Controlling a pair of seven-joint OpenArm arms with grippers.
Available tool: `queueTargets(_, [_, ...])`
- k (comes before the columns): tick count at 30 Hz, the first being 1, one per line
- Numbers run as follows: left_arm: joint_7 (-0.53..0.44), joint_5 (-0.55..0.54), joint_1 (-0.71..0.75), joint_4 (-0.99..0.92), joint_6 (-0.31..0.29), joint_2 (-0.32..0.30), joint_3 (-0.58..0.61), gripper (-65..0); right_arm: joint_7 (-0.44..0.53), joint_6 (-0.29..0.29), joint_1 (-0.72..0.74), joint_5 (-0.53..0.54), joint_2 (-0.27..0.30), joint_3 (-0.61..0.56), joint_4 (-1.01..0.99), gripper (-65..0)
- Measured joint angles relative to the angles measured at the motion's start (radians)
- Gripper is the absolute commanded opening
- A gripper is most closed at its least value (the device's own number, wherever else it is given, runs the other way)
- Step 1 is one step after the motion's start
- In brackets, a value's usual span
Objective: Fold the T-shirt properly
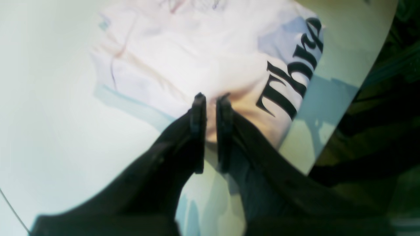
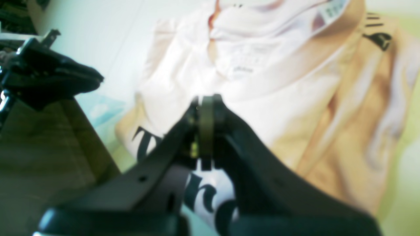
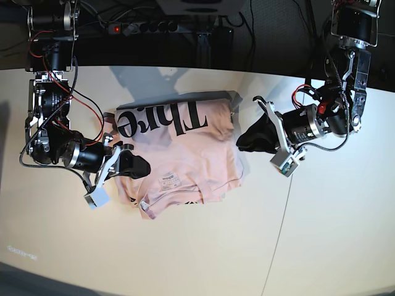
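- T-shirt [image 3: 185, 154]: pink, lying mid-table, partly folded into a rough block. Black lettering [image 3: 162, 120] shows along the far edge. A small white label [image 3: 170, 180] faces up near the front edge.
- Fold state, my reading: the sides look gathered in, but the outline is uneven. The front edge is rumpled and a corner sags toward me at the lower left. Layers bunch on one side in my right wrist view. Folding is over, not a tidy finish.
- Left to do, as I judge it: nothing more on the shirt, just withdraw my arms.
- My left gripper [image 1: 211, 98]: at the shirt's edge by the lettering, jaws narrow with a slim gap between them. I cannot tell whether cloth is pinched there.
- My right gripper [image 2: 207, 101]: at the opposite side of the shirt, jaws pressed fully together. Nothing visibly caught between them.
- Table [image 3: 321, 246]: pale and bare around the shirt. Cables and a power strip [image 3: 166, 27] run along its far edge.
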Motion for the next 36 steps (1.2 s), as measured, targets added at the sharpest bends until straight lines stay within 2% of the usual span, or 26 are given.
queueTargets(3, [0.021, -0.008, 0.065, 0.040, 0.000, -0.028, -0.042, -57.1, -0.003, 0.000, -0.062, -0.006, 0.022, 0.028, 0.045, -65.0])
queueTargets(8, [0.035, -0.072, 0.231, 0.172, 0.001, -0.077, -0.260, -59.5, -0.007, 0.000, -0.230, -0.003, 0.064, 0.163, 0.161, -65.0])
queueTargets(11, [0.084, -0.143, 0.318, 0.261, 0.003, -0.086, -0.377, -61.1, -0.008, 0.000, -0.344, 0.015, 0.077, 0.255, 0.216, -65.0])
queueTargets(15, [0.105, -0.172, 0.448, 0.309, 0.002, -0.085, -0.491, -61.1, -0.021, 0.000, -0.517, 0.014, 0.071, 0.348, 0.301, -65.0])
queueTargets(22, [0.101, -0.160, 0.621, 0.314, 0.002, -0.084, -0.604, -61.1, -0.015, 0.000, -0.777, 0.041, 0.074, 0.437, 0.418, -65.0])
queueTargets(25, [0.077, -0.100, 0.708, 0.309, 0.002, -0.074, -0.623, -61.1, -0.014, 0.000, -0.888, 0.042, 0.064, 0.444, 0.429, -65.0])
queueTargets(28, [-0.018, 0.026, 0.767, 0.237, 0.003, -0.041, -0.623, -61.1, -0.002, 0.000, -0.972, 0.018, 0.018, 0.444, 0.412, -65.0])
queueTargets(32, [-0.134, 0.127, 0.758, -0.005, 0.003, -0.013, -0.597, -61.1, 0.079, 0.000, -1.023, -0.080, -0.042, 0.444, 0.296, -65.0])
queueTargets(34, [-0.181, 0.200, 0.707, -0.166, 0.005, -0.013, -0.560, -61.1, 0.128, 0.000, -1.017, -0.130, -0.053, 0.444, 0.188, -65.0])
queueTargets(36, [-0.200, 0.245, 0.639, -0.333, 0.036, -0.010, -0.507, -61.1, 0.184, -0.002, -0.999, -0.158, -0.054, 0.444, 0.066, -65.0])
